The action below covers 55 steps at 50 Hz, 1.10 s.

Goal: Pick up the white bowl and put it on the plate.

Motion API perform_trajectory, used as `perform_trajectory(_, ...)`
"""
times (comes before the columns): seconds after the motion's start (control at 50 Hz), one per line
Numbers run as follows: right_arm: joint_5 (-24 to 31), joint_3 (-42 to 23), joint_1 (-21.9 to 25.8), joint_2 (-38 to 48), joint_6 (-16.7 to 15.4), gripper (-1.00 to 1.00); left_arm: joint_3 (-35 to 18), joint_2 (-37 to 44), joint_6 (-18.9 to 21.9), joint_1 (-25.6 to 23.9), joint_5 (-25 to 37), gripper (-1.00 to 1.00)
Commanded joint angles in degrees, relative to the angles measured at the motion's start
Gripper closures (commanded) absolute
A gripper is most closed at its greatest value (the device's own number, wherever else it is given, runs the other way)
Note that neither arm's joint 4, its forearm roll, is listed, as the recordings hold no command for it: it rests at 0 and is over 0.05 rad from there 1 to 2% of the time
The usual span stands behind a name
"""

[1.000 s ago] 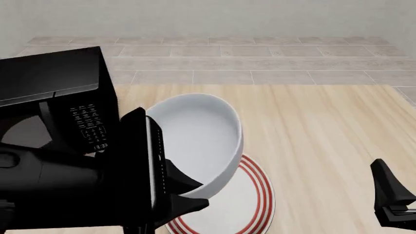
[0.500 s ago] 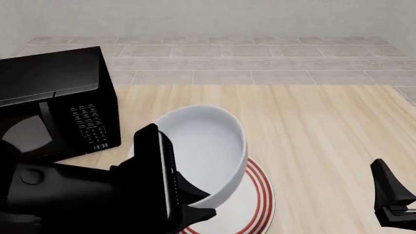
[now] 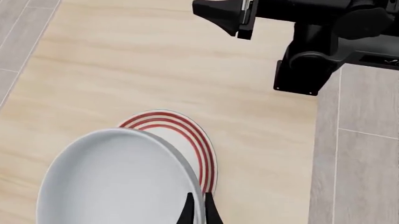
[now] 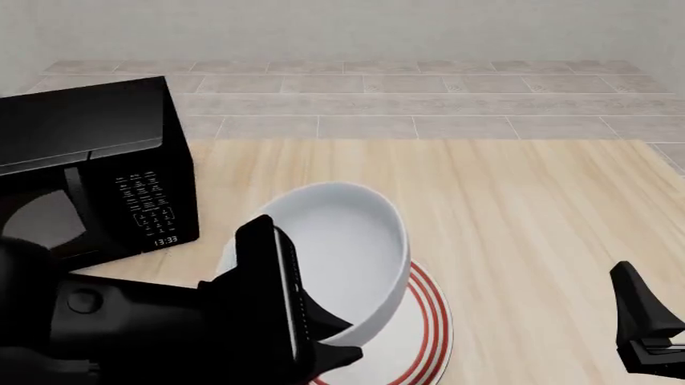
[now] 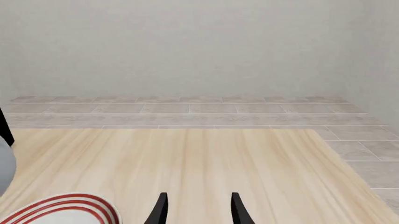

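Left gripper (image 4: 326,341) pinches the white bowl (image 4: 342,257) by its 6 o'clock rim, tilted above the plate (image 4: 423,329); lowering and release remain, seemingly.

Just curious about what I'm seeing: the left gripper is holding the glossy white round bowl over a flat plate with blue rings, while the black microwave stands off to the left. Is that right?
Nearly. The rings on the plate are red, not blue; the front view shows it. The rest holds: the left gripper grips the glossy white round bowl above it, with the black microwave to the left.
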Motion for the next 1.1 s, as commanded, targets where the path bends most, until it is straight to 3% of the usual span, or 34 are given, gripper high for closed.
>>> perform_trajectory(0.02, 0.00, 0.00, -0.01, 0.00, -0.01, -1.00, 0.58, 0.49, -0.31, -0.09, -1.76, 1.00)
perform_trajectory(1.1, 0.00, 0.00, 0.00, 0.00, 0.01, -1.00, 1.96, 6.34, -1.90, -0.82, -8.20, 1.00)
